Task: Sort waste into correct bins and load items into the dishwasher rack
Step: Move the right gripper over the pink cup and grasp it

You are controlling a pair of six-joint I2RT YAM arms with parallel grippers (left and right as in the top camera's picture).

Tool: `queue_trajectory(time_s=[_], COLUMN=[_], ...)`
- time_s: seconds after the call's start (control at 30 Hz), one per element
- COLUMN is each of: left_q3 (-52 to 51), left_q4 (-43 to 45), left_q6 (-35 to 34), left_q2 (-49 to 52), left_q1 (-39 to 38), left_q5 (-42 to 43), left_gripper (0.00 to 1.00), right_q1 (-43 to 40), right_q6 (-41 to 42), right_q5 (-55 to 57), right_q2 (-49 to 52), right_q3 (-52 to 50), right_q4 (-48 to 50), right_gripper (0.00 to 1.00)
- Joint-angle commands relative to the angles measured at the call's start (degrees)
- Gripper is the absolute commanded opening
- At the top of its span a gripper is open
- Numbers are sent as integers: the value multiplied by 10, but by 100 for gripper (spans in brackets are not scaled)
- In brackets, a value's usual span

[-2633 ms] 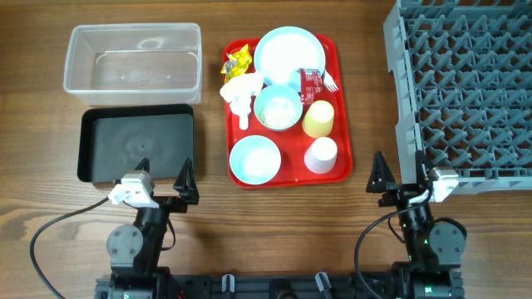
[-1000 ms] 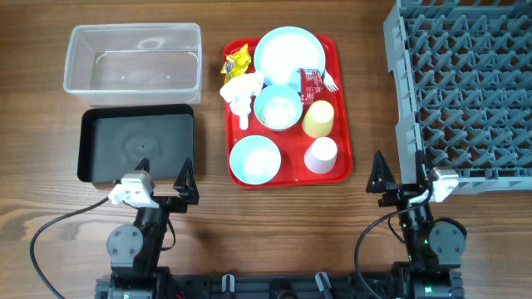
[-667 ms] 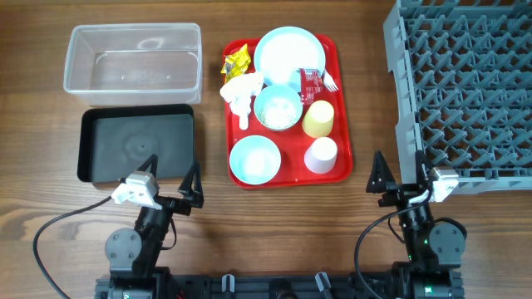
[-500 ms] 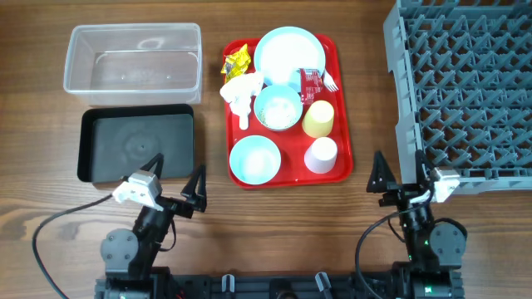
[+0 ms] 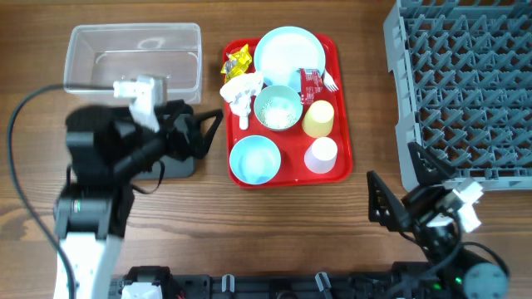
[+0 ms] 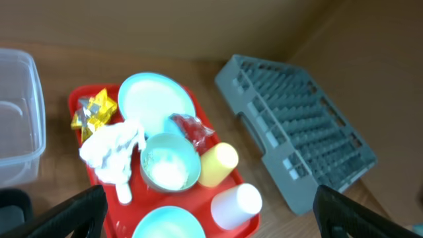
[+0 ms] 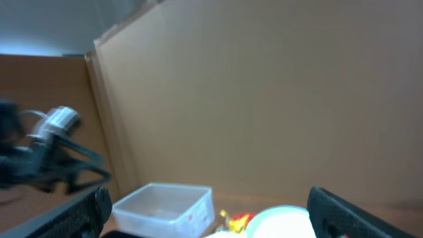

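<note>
Both arms have risen off the wooden worktop (image 5: 33,25) — left tool (image 5: 208,133) spread wide beside the red tray (image 5: 339,116), right tool (image 5: 391,164) likewise, facing a cardboard wall (image 7: 264,99).

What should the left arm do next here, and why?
Probably ease the left gripper forward and down onto the crumpled white napkin. Its jaws are open and empty, it hangs at the left edge of the red tray, and the napkin looks like the nearest piece of waste, with nothing lying on top of it.
</note>
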Motion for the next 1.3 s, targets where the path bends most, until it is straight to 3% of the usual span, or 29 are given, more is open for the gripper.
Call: queue_trajectory(time_s=[0.0,0.23,0.33,0.5,0.73,0.93,1.13,1.27], left_q3=[42,42,42,42,42,42,42,42], left_q4=[-44,-71,-90,-105,-85,-94,-97,-96], left_q6=[78,82,82,82,67,32,-2,-2], left_q2=[72,141,164,177,177,199,249,266], left_q1=[-8,-36,-37,-37,-37,-37,-37,-37], left_q5=[22,-45,-46,-46,-49,-185,-233,-237], left_gripper=[100,100,100,100,100,100,100,100], right_q1=[1,1,1,1,43,129,184,184], right_q6=[-4,-72,-106,-185,-254,-279,-269,-158], right_q5=[-32,-25,-25,-12,201,177,134,94], right_q2=[63,289,402,554,669,683,683,683], right_q3=[122,340,379,398,457,516,515,512], right_q4=[-101,-423,-487,-508,-582,-591,-554,-521], right_gripper=[100,100,100,100,100,100,100,100])
